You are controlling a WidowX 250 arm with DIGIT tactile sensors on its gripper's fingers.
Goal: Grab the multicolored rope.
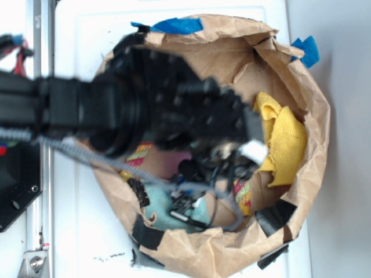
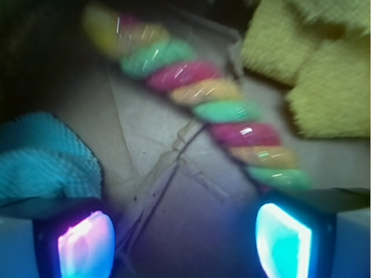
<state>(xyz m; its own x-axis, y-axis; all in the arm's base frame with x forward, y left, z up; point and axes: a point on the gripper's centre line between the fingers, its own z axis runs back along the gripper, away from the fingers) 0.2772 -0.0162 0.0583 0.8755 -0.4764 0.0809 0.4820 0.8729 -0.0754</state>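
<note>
The multicolored rope lies slantwise on the brown paper in the wrist view, twisted red, yellow and green strands running from upper left to lower right. My gripper hangs open above the paper just short of the rope, its lit pads wide apart and empty. The rope's lower end passes close to the right pad. In the exterior view the black arm covers most of the rope; a coloured piece of rope shows under it.
Everything sits inside a crumpled brown paper bowl. A yellow cloth lies against its right wall, also showing as the yellow cloth beyond the rope. A teal cloth lies near the front; the same teal cloth is left of the gripper.
</note>
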